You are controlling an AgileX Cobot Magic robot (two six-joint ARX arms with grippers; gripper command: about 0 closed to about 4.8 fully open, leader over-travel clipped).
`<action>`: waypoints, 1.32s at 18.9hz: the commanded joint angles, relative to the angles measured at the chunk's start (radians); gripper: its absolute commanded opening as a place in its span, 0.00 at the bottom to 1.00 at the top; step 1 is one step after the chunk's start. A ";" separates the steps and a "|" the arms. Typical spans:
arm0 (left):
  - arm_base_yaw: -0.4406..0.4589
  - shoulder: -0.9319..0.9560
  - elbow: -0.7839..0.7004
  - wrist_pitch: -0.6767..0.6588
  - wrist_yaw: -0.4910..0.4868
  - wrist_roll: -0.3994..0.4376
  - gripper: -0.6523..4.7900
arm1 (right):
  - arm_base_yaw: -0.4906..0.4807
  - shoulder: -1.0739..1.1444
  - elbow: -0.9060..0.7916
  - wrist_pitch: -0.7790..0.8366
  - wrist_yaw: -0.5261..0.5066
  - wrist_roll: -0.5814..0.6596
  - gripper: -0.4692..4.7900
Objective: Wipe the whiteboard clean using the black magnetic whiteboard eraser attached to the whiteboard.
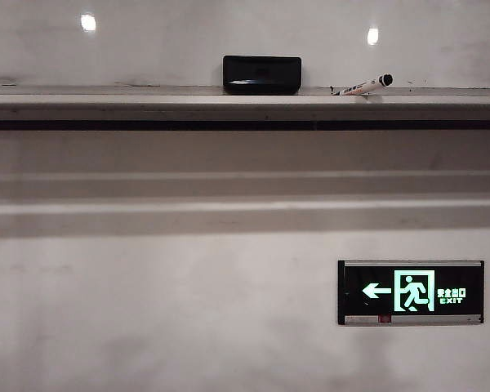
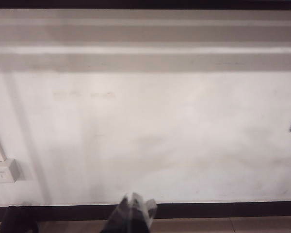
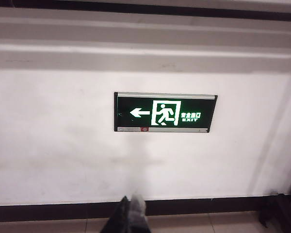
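On ledge: eraser, marker. Both grippers low, jaws shut.

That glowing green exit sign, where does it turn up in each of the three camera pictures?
Exterior view: the exit sign hangs on the wall at lower right, below the ledge holding the eraser.
Left wrist view: only a dark sliver at the right edge, perhaps the sign's corner; I cannot tell.
Right wrist view: the sign sits near the centre, above the right gripper.
Shared landmark: the pale band along the wall.
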 commanded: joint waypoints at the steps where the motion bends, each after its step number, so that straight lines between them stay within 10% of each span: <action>1: 0.002 -0.001 0.003 0.013 0.004 0.003 0.11 | 0.000 -0.001 0.004 0.017 0.001 -0.001 0.08; 13: 0.002 0.000 0.075 0.080 -0.003 -0.077 0.11 | 0.000 -0.001 0.129 0.010 0.002 0.050 0.08; 25: 0.001 0.369 0.839 -0.142 0.062 -0.157 0.11 | 0.002 0.420 0.766 -0.042 -0.013 0.082 0.08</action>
